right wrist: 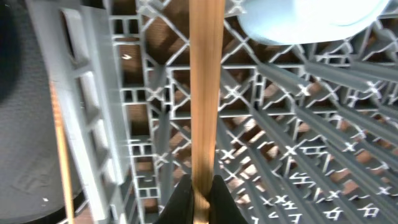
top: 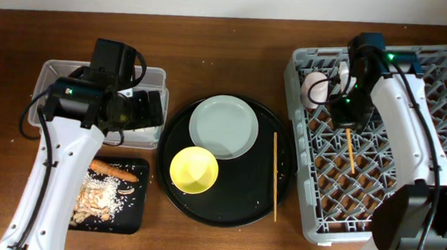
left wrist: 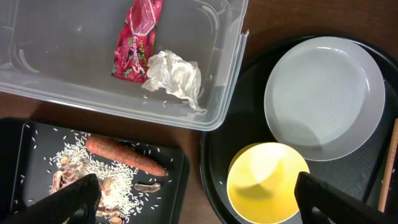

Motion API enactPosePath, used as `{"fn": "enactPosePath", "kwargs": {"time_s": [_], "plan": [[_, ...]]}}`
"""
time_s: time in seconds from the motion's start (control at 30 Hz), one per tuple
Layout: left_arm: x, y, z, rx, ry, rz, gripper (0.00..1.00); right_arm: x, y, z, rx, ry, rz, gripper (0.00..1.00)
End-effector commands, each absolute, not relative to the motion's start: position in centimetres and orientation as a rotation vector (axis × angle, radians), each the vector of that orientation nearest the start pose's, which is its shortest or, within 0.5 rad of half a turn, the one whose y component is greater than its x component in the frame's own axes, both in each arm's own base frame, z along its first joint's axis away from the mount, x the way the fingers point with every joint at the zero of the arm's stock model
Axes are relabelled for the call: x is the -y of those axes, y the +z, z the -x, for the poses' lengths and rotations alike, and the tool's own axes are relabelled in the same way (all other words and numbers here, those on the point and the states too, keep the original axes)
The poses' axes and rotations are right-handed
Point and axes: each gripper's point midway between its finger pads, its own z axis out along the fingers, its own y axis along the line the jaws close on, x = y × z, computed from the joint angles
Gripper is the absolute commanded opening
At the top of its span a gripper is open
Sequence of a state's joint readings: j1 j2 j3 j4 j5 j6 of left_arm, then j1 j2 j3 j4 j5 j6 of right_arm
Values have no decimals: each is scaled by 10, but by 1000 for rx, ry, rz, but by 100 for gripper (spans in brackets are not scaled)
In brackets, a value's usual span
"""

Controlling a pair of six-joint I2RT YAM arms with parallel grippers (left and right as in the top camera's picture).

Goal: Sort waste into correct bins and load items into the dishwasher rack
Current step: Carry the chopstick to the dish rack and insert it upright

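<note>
My right gripper (right wrist: pixel 200 190) is shut on a wooden chopstick (right wrist: pixel 206 93) and holds it over the grey dishwasher rack (top: pixel 439 195); the chopstick (top: pixel 350 151) sticks out roughly level above the lattice. A pink cup (top: pixel 316 90) and a blue cup (right wrist: pixel 311 18) sit in the rack's back left corner. The other chopstick (top: pixel 274 176) lies on the round black tray beside the grey plate (top: pixel 223 126) and yellow bowl (top: pixel 193 170). My left gripper (left wrist: pixel 196 199) is open and empty above the right end of the clear tub. The red wrapper (left wrist: pixel 137 40) and white tissue (left wrist: pixel 175 74) lie in the clear tub (top: pixel 54 70). The carrot (left wrist: pixel 124 155) and food scraps (left wrist: pixel 93 180) lie in the black rectangular tray (top: pixel 134 221).
The large round black tray (top: pixel 241 205) sits mid-table between the bins and the rack. Brown wooden table (top: pixel 229 43) surrounds everything. The left arm reaches over the tub's right end.
</note>
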State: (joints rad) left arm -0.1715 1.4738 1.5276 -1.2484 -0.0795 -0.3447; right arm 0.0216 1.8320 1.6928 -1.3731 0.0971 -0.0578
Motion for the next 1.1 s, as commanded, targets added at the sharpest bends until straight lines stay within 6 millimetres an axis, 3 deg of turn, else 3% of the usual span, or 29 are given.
{"fn": "enactPosePath", "kwargs": {"time_s": [0.0,0.13,0.23,0.27,0.33,0.37,0.4,0.43,0.5,0.6,0.7,0.77,0.8,0.9,0.97,1.03,1.07], "plan": [[39,223,-322,-2739,-20,276,99,16,147,-362,-3063,-182,252,4],[39,223,-322,-2739,-20,276,99,16,138,-364,-3071,-182,252,6],[39,223,-322,-2738,-20,276,99,18,131,-364,-3094,-181,248,17],[39,223,-322,-2739,-20,276,99,18,129,-364,-3100,-180,248,27],[39,223,-322,-2739,-20,276,99,18,126,-363,-3108,-180,250,59],[39,223,-322,-2739,-20,276,99,18,126,-364,-3110,-180,250,67],[39,223,-322,-2739,-20,276,99,17,126,-364,-3110,-179,250,68],[39,223,-322,-2739,-20,276,99,15,126,-363,-3111,-162,248,67],[39,223,-322,-2738,-20,276,99,-16,125,-361,-3110,121,225,67],[39,223,-322,-2739,-20,276,99,-37,129,-353,-3118,324,223,68],[39,223,-322,-2739,-20,276,99,-35,129,-338,-3184,325,215,59],[39,223,-322,-2739,-20,276,99,-29,130,-322,-3255,279,212,40],[39,223,-322,-2739,-20,276,99,-25,129,-318,-3280,240,177,35],[39,223,-322,-2739,-20,276,99,-22,129,-316,-3301,203,72,4],[39,223,-322,-2739,-20,276,99,-19,124,-313,-3318,177,59,4],[39,223,-322,-2739,-20,276,99,0,117,-312,-3325,-17,-55,7],[39,223,-322,-2739,-20,276,99,5,113,-311,-3328,-73,-64,18]]}}
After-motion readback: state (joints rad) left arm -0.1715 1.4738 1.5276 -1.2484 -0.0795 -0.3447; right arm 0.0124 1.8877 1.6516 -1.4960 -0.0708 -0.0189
